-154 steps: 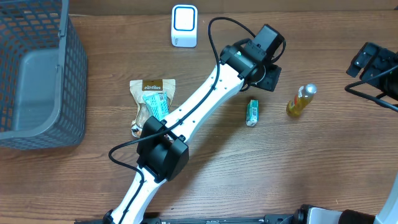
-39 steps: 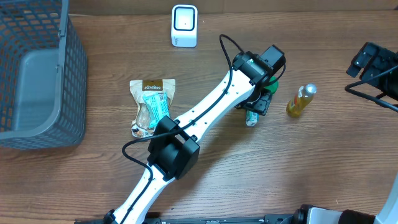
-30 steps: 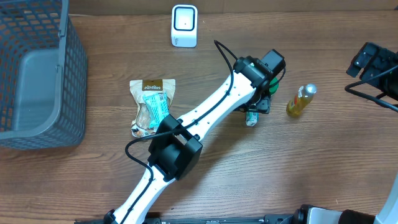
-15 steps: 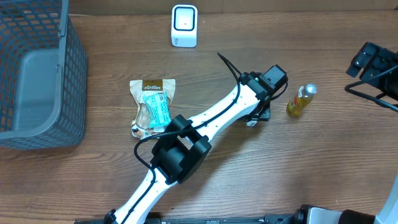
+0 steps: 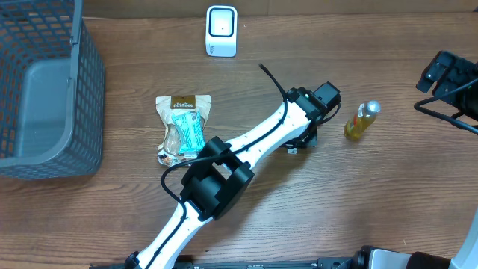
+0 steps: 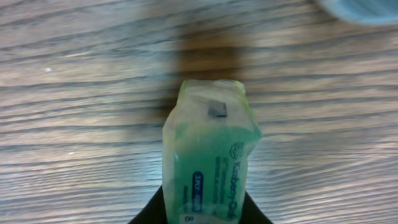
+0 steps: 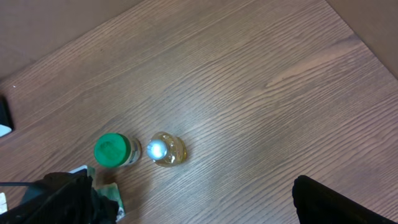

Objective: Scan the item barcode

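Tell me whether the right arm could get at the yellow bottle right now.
Probably yes: the right gripper stands open with only bare table between it and the yellow bottle. The left gripper, closed on the green packet, sits on the bottle's far side.

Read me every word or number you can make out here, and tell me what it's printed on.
No text here can be read for certain.
Bag: white word on its brown top band, too small to read.
Pack: dark lettering and a blue oval run along its green face, too blurred to read.
Scanner: no text visible.
Bottle: no text visible.
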